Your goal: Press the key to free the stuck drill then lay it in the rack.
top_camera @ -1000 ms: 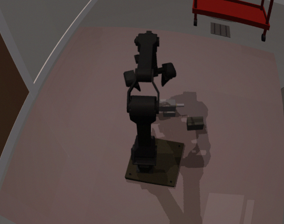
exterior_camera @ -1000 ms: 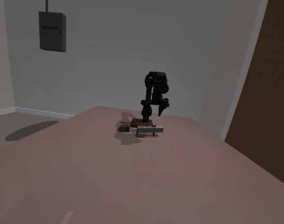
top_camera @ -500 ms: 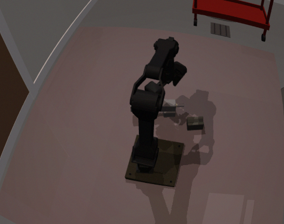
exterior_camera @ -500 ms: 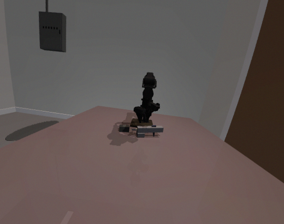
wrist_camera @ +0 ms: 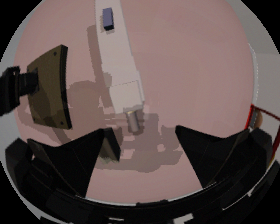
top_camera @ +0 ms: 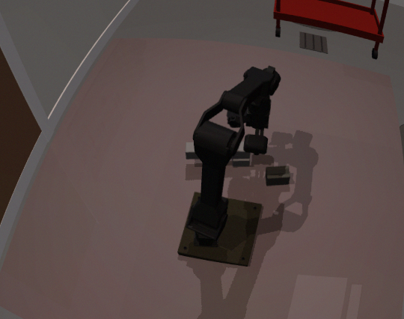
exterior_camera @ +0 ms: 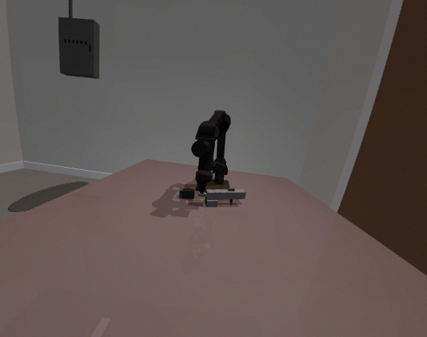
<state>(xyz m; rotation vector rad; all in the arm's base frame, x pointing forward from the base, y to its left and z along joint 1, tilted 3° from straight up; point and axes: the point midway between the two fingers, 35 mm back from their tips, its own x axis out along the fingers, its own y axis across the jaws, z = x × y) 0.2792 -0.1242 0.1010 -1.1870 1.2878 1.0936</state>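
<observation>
A pale grey bar-shaped holder (top_camera: 190,150) (exterior_camera: 226,195) (wrist_camera: 118,60) stands on the table. The small blue key (exterior_camera: 231,189) (wrist_camera: 108,19) sits low on its top, and a dark pin shows below the bar in the exterior view. The grey drill (exterior_camera: 202,195) (wrist_camera: 134,121) sticks out of the holder's end. My gripper (top_camera: 256,151) (exterior_camera: 202,191) (wrist_camera: 140,131) is wide open and empty, pointing down at the drill, with the drill's free end between the fingertips in the wrist view. It hides the drill in the top view. The dark grooved rack (top_camera: 277,180) (exterior_camera: 187,194) (wrist_camera: 111,146) stands empty beyond the drill's end.
The arm's brown base plate (top_camera: 240,228) (exterior_camera: 226,184) (wrist_camera: 50,92) lies on the near side of the holder in the top view. The rack is close to one finger in the wrist view. A red cart (top_camera: 326,15) stands off beyond the table.
</observation>
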